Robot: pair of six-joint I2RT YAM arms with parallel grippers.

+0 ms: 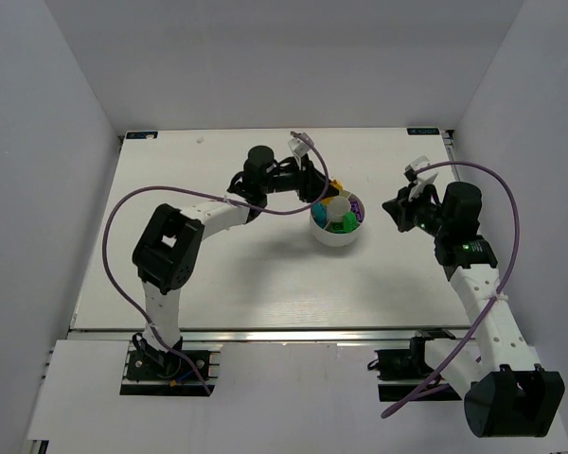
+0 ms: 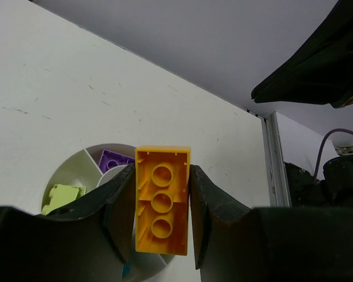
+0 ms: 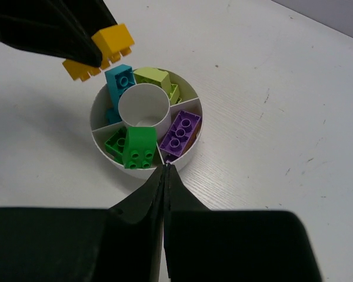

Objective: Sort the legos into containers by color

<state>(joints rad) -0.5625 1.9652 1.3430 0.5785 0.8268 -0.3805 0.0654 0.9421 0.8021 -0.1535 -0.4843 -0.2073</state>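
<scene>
The fingers [image 2: 119,214] of the left gripper [image 2: 162,176] are pinched narrow on an orange brick [image 2: 162,214]. One pad presses each long side, and its hollow underside with three round tubes faces the wrist camera. From where I stand the brick hangs in the air at the rim of the round white dish [image 1: 329,238], on the side toward the far edge of the counter [image 1: 218,274]. I cannot tell how high above the rim it is.

The dish sits on the counter right of the middle, nearer the right edge than the left and about halfway between the near and far edges. Its wedges ring a central cup [image 3: 144,106]. A cyan brick [image 3: 119,79] lies in the wedge toward the left edge and a lime brick [image 3: 156,79] in the one toward the far edge. A purple brick [image 3: 181,132] lies in the wedge toward the right edge. Toward the near edge a green brick [image 3: 113,141] sits low in its wedge, and a second green brick [image 3: 138,150] lies tilted beside it, reaching from the cup out to the rim.

The right gripper [image 3: 166,170] has its fingers pressed flat together with nothing between them. It hovers between the dish and the right edge, its tip pointed at the dish, near it but apart. A purple cable [image 1: 511,203] loops over that arm.
</scene>
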